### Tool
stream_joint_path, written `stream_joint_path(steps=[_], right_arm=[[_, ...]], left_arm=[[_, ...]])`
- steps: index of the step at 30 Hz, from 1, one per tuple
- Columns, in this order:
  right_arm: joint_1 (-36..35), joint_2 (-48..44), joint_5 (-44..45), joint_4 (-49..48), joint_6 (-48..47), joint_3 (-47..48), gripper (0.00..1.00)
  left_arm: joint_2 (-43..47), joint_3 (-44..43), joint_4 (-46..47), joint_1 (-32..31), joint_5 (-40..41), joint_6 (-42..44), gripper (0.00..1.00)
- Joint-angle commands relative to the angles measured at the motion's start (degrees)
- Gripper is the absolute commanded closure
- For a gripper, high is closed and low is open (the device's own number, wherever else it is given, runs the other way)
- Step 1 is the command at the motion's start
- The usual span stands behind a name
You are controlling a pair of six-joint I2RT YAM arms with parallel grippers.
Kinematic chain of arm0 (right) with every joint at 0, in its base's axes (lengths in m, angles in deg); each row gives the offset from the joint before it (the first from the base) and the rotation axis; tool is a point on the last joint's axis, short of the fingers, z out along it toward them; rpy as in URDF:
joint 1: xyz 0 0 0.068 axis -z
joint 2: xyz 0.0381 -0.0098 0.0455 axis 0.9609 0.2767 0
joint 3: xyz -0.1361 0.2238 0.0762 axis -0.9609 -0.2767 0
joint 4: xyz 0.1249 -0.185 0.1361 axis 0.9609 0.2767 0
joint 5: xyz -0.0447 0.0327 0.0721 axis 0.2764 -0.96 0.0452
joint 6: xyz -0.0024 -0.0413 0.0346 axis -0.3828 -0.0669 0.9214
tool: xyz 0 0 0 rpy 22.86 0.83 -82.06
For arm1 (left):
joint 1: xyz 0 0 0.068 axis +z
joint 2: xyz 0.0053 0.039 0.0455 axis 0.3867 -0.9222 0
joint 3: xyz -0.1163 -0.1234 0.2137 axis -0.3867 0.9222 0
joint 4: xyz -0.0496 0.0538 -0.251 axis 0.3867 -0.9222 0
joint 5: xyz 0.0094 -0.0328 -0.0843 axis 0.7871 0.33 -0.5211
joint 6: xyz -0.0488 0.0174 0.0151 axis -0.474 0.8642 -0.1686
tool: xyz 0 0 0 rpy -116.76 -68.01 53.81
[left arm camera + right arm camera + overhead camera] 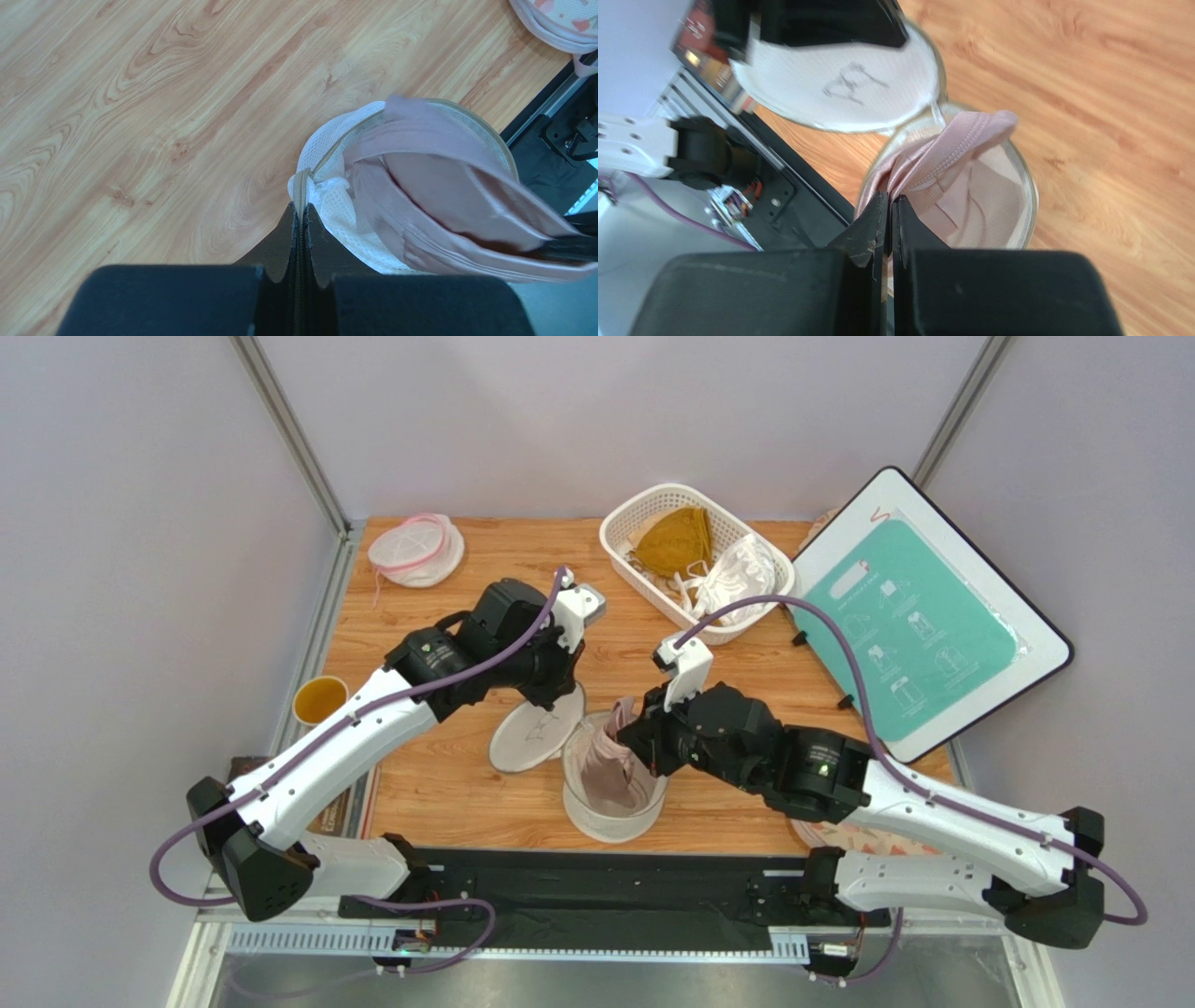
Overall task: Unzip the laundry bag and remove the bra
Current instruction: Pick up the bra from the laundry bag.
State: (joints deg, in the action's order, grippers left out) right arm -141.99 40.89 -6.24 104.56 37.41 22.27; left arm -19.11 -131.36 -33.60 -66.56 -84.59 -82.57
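The laundry bag [612, 815] stands open on the table, its round lid [537, 731] flapped out to the left. The pale pink bra [609, 765] sticks up out of the opening. My left gripper [564, 697] is shut on the bag's zip seam beside the lid; in the left wrist view its tips [302, 207] pinch the beige zip tape next to the white mesh [341, 217] and the bra [435, 182]. My right gripper [627, 745] is shut on the bra's edge; in the right wrist view its tips [889, 200] clamp the pink fabric [948, 157] over the bag rim [1029, 189].
A white basket [627, 515] at the back holds a mustard-yellow bra [675, 541] and a white bra [739, 574]. A flat round pouch with a pink rim [417, 549] lies back left. A teal board [919, 616] leans at the right. A yellow cup [320, 700] stands at the left edge.
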Motion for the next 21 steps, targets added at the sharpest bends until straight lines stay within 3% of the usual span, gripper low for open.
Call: stream_joint_path(steps=[1,7,14,21], right_arm=[[0.3,-2.3,2.1,-0.1,-3.7,7.2,1.00],[1.8,-2.1,0.6,3.8,-7.6,15.2,1.00],[7.0,1.3,0.4,11.7,-14.2,31.0,1.00],[28.0,10.3,-13.6,19.5,-18.4,50.2,1.00]], left_arm=[[0.0,0.3,0.3,0.2,0.4,0.4,1.00],[0.0,0.2,0.1,0.4,1.6,0.6,1.00],[0.4,0.3,0.1,0.9,1.1,0.6,1.00],[0.6,0.5,0.1,0.9,1.2,0.6,1.00]])
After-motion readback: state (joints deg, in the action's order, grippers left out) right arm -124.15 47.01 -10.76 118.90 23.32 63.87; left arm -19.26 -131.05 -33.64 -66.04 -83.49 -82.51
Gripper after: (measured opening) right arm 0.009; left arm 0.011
